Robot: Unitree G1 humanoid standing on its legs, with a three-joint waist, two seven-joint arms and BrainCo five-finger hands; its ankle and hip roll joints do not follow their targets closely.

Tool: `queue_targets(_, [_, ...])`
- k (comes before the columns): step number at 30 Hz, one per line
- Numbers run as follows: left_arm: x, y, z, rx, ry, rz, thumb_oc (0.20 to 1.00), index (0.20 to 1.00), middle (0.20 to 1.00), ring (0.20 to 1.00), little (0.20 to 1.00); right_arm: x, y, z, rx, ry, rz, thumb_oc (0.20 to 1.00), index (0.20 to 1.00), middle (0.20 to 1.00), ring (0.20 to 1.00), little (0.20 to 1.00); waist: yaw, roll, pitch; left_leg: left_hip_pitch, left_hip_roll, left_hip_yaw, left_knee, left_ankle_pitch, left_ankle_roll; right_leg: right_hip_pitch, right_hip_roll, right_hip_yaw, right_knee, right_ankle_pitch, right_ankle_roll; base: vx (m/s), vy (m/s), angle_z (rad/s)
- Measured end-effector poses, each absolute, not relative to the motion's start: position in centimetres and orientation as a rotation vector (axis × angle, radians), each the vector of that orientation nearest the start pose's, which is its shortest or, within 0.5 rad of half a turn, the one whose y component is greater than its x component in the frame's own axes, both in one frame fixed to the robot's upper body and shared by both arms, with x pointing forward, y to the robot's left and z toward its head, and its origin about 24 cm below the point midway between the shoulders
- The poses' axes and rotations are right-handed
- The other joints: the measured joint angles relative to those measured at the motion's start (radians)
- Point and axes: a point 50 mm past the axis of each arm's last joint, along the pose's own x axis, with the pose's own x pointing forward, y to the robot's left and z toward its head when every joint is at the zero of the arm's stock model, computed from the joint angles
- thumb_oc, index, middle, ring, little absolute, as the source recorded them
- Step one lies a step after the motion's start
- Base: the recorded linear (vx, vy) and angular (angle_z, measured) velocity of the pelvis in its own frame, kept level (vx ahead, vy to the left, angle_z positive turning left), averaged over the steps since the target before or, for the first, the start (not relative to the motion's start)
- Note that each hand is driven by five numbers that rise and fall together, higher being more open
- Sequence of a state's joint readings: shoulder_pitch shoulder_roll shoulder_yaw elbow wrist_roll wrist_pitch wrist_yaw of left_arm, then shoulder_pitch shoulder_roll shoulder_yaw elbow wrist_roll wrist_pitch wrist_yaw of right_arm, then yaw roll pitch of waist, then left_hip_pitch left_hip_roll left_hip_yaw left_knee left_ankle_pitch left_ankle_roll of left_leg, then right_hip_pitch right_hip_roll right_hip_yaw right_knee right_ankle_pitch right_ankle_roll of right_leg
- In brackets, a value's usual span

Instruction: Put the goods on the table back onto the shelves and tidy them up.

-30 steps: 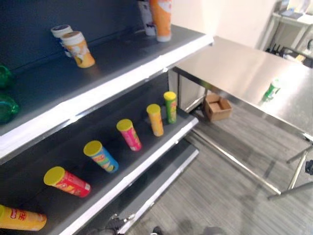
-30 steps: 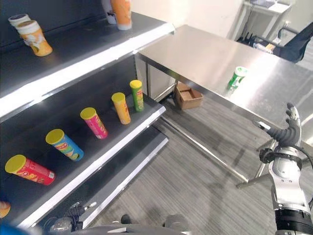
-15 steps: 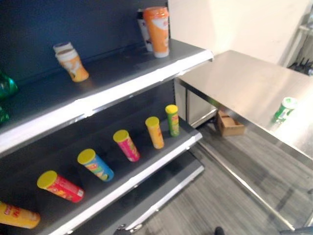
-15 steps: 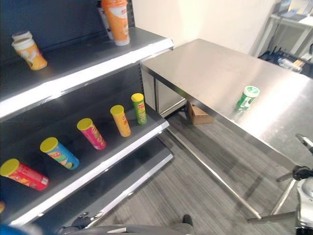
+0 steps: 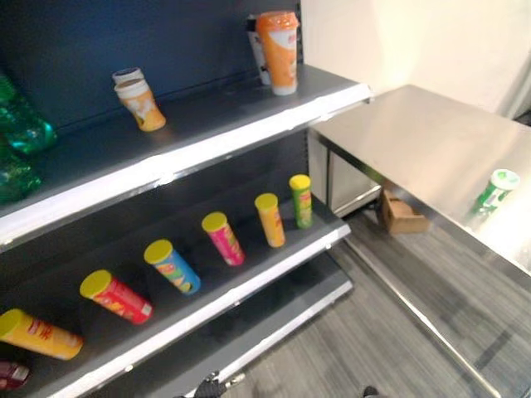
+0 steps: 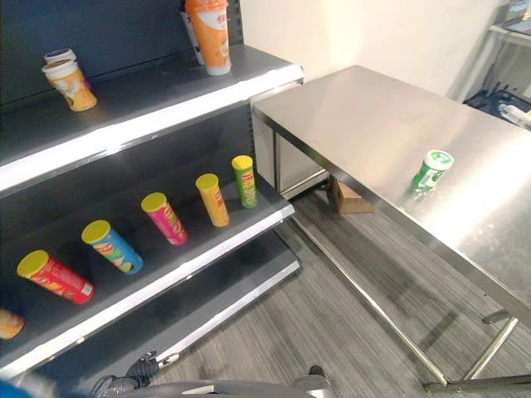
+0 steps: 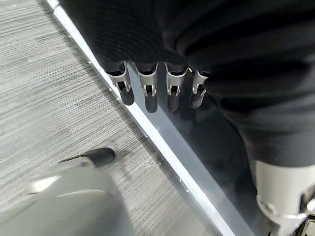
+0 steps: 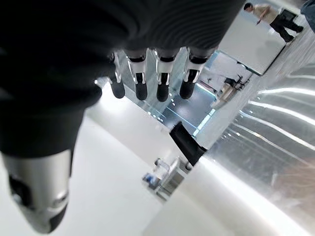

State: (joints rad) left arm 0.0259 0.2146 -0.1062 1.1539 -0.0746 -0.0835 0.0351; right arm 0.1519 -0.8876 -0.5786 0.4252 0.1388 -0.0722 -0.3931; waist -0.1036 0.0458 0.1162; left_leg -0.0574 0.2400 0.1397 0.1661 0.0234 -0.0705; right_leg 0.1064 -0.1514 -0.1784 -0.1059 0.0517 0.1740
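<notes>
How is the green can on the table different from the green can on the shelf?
The green can on the table has a white top with green on it; the green can on the shelf has a plain yellow lid. The table can stands alone on the steel table; the shelf can ends a row of other cans on the lower shelf. The table can looks shorter and stubbier, the shelf can taller and slimmer. Both are green tubes.

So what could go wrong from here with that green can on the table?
The green can stands alone on the smooth steel table, not far from its near edge, so a clumsy reach could tip it or roll it off. On the middle shelf the tubes stand spaced out, like the pink tube; placing the can there could knock one over.
</notes>
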Motion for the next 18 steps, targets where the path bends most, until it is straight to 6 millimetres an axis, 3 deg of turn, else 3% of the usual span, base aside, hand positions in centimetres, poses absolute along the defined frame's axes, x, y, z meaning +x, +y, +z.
queue_targets(1, [10.6,22.1,-15.7,0.213,1.085,0.073,1.000,1.000,1.000,1.000,1.000,14.9,-46.6,14.8,-0.722,0.052,-1.068,1.000,1.000,1.000,1.000,1.000,0.001,-0.003,0.002,-0.009,-0.016,0.090,-0.004,-0.047,0.029,-0.009,-0.018,-0.014,0.000,0.002,-0.005,0.00,0.029,0.42])
queue_targets(2, [10.6,21.9,-15.7,0.219,1.086,0.057,1.000,1.000,1.000,1.000,1.000,14.9,-47.0,15.0,-0.719,0.058,-1.075,1.000,1.000,1.000,1.000,1.000,0.014,-0.005,0.001,-0.005,-0.058,0.113,-0.010,-0.085,0.020,-0.029,-0.030,-0.005,0.000,0.003,-0.006,0.00,0.063,-0.04])
queue_targets(3, [10.4,21.9,-15.8,0.223,1.094,0.055,1.000,1.000,1.000,1.000,1.000,15.1,-47.0,15.2,-0.716,0.056,-1.076,1.000,1.000,1.000,1.000,1.000,0.033,-0.009,0.002,-0.010,-0.072,0.123,-0.037,-0.102,0.013,-0.042,-0.033,0.010,0.005,0.005,-0.002,0.01,0.077,-0.22])
queue_targets(4, [10.1,22.0,-15.8,0.227,1.104,0.055,1.000,1.000,1.000,1.000,1.000,15.3,-47.1,15.3,-0.710,0.055,-1.077,1.000,1.000,1.000,1.000,1.000,0.030,-0.010,0.006,-0.011,-0.069,0.137,-0.062,-0.103,0.008,-0.054,-0.037,0.019,0.022,0.003,0.004,0.03,0.083,0.00])
queue_targets(6, [10.1,22.7,-15.7,0.250,1.106,0.057,1.000,1.000,1.000,1.000,1.000,15.2,-47.5,14.7,-0.691,0.088,-1.095,1.000,1.000,1.000,1.000,1.000,0.021,-0.044,0.014,0.012,-0.100,0.153,-0.110,-0.100,0.001,-0.071,-0.060,0.020,0.044,0.002,0.003,0.03,0.063,0.32])
queue_targets(8, [10.1,23.1,-15.6,0.265,1.108,0.060,1.000,1.000,1.000,1.000,1.000,15.2,-47.5,14.2,-0.672,0.103,-1.096,1.000,1.000,1.000,1.000,1.000,0.027,-0.065,0.018,0.019,-0.124,0.115,-0.147,-0.083,-0.005,-0.062,-0.068,0.016,0.038,0.001,0.005,0.10,0.161,0.35])
queue_targets(9, [9.4,24.0,-15.7,0.285,1.146,0.073,1.000,1.000,1.000,1.000,1.000,14.9,-47.4,13.0,-0.637,0.130,-1.093,1.000,1.000,1.000,1.000,1.000,0.019,-0.110,-0.002,0.044,-0.165,0.126,-0.194,-0.069,0.012,-0.048,-0.113,-0.021,0.005,0.000,0.007,0.08,0.157,0.43])
queue_targets(10, [9.1,24.0,-15.8,0.288,1.155,0.072,1.000,1.000,1.000,1.000,1.000,15.1,-47.4,13.0,-0.635,0.136,-1.090,1.000,1.000,1.000,1.000,1.000,0.027,-0.118,0.000,0.042,-0.185,0.127,-0.138,-0.065,0.024,-0.053,-0.124,-0.017,0.020,-0.002,0.010,0.02,0.160,0.25])
queue_targets(11, [8.4,23.8,-16.0,0.281,1.177,0.065,1.000,1.000,1.000,1.000,1.000,15.7,-47.4,13.8,-0.644,0.117,-1.084,1.000,1.000,1.000,1.000,1.000,0.025,-0.089,-0.008,0.050,-0.185,0.122,-0.115,-0.068,0.024,-0.050,-0.115,-0.010,0.038,-0.002,0.021,-0.01,0.096,-0.08])
queue_targets(14, [8.2,25.2,-15.7,0.312,1.181,0.088,1.000,1.000,1.000,1.000,1.000,16.4,-46.9,12.3,-0.628,0.155,-1.050,1.000,1.000,1.000,1.000,1.000,0.029,-0.101,-0.007,0.112,-0.213,0.130,-0.213,-0.030,0.072,-0.114,-0.140,0.015,0.182,-0.012,0.051,0.00,0.085,-0.01])
queue_targets(16, [8.1,25.6,-15.6,0.320,1.190,0.095,1.000,1.000,1.000,1.000,1.000,16.6,-46.7,12.2,-0.630,0.159,-1.033,1.000,1.000,1.000,1.000,1.000,0.029,-0.091,0.002,0.118,-0.222,0.129,-0.231,-0.016,0.079,-0.162,-0.147,0.029,0.300,-0.008,0.051,0.04,-0.008,0.05])
queue_targets(17, [8.4,26.2,-15.4,0.332,1.184,0.106,1.000,1.000,1.000,1.000,1.000,16.5,-46.7,11.9,-0.627,0.170,-1.030,1.000,1.000,1.000,1.000,1.000,0.023,-0.080,0.020,0.158,-0.212,0.110,-0.254,-0.008,0.090,-0.248,-0.166,0.071,0.473,-0.039,0.061,0.06,-0.107,0.35])
queue_targets(18, [8.2,26.6,-15.3,0.341,1.189,0.119,1.000,1.000,1.000,1.000,1.000,16.4,-46.6,11.5,-0.624,0.183,-1.023,1.000,1.000,1.000,1.000,1.000,0.025,-0.089,0.021,0.165,-0.216,0.104,-0.258,-0.010,0.089,-0.254,-0.168,0.087,0.465,-0.047,0.056,0.04,-0.148,0.37])
